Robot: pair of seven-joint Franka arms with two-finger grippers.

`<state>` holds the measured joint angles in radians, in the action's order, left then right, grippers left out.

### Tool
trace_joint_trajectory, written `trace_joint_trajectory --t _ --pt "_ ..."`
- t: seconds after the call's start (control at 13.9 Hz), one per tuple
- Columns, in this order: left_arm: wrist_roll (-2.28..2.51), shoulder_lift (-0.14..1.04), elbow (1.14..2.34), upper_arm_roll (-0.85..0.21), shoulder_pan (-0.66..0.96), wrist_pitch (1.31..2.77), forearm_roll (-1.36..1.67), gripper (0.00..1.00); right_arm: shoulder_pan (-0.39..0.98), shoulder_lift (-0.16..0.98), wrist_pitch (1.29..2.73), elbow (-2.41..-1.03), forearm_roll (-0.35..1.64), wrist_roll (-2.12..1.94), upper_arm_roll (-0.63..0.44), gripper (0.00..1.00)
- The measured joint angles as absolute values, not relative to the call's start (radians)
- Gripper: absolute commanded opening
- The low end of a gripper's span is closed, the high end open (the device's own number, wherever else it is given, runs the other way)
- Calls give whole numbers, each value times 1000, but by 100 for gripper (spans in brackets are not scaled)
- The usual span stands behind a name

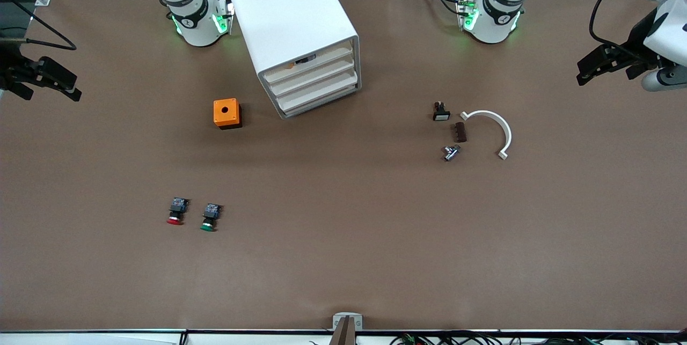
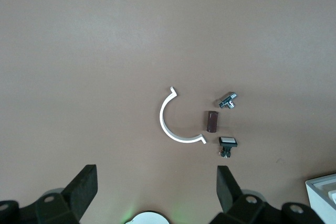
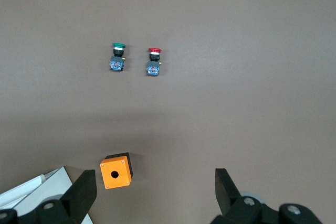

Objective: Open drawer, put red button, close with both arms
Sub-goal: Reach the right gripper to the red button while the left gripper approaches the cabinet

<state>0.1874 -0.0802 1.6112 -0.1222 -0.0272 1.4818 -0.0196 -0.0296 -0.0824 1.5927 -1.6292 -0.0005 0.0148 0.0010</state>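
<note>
the red button (image 1: pixel 175 214) is a small switch with a round red mushroom cap on a black-and-blue block body, lying on its side with the cap turned toward the front camera. taking the cabinet (image 1: pixel 298 34) as landmark: the red button lies well nearer to the front camera than the cabinet and toward the right arm's end of the table, on the brown table (image 1: pixel 343 259). a like switch with a green cap (image 1: pixel 210 217) lies just beside it, apart from it, on the side toward the cabinet.

the drawer (image 1: pixel 316 80), the middle of three cream-fronted trays in the cabinet, sits flush with the other two fronts, closed.

an orange box (image 1: pixel 227 114) with a round hole in its top stands near the cabinet, toward the right arm's end. a white curved clip (image 1: pixel 496 129), a dark brown block (image 1: pixel 460 132), a small metal fitting (image 1: pixel 451 152) and a black switch with a white face (image 1: pixel 441 112) lie grouped away from the cabinet toward the left arm's end.

the right gripper (image 1: pixel 45 79) hangs at the right arm's end of the table, fingers spread wide, holding nothing. the left gripper (image 1: pixel 606 63) hangs at the left arm's end, fingers likewise spread and empty.
</note>
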Motion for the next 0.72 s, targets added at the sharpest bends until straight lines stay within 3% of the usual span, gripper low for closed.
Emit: trace_joint_trajectory --t 0.43,0.72 --pt "187 -60 1596 -125 -23 1482 -20 100 -30 -82 1593 -1629 -1 15 1 100" --pt "186 37 1591 -151 7 1494 -19 100 -30 -82 1593 -1631 -1 15 0 100"
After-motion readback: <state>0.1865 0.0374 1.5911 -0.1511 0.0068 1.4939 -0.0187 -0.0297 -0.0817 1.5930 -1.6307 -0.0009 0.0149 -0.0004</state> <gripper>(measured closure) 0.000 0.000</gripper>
